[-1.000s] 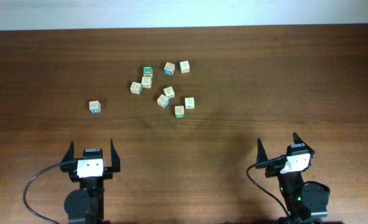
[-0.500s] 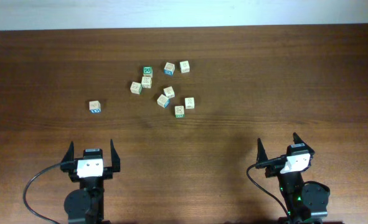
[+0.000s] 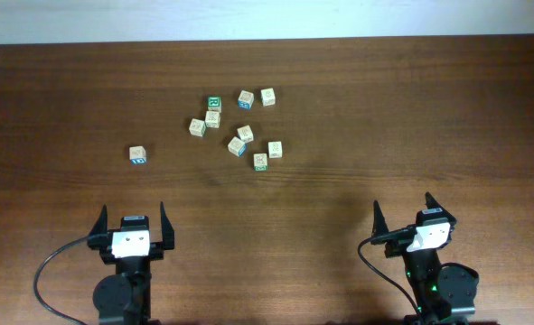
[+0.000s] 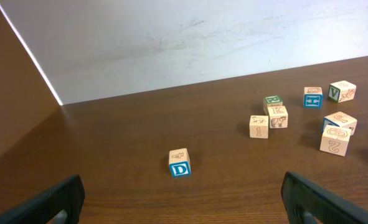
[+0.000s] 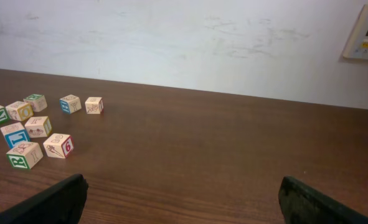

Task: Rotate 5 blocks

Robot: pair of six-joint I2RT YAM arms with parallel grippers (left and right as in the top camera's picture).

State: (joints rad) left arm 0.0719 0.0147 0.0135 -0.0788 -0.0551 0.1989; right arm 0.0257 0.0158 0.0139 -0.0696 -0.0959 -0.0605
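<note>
Overhead: both arms sit folded at the near edge, left gripper [image 3: 132, 209] and right gripper [image 3: 402, 200] spread wide, holding nothing.
Small pale wooden blocks [image 3: 238, 146], square-edged with printed faces, lie scattered mid-way across the dark, grained table [image 3: 384, 108]; a lone block [image 3: 137, 154] sits apart to their left.

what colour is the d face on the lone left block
Blue, with a white letter. The lone block shows it best in the left wrist view.

Dark wood table [image 3: 411, 117]; scuffed white wall [image 5: 184, 37].

overhead, print on the blocks [image 3: 238, 145] is illegibly small.
</note>
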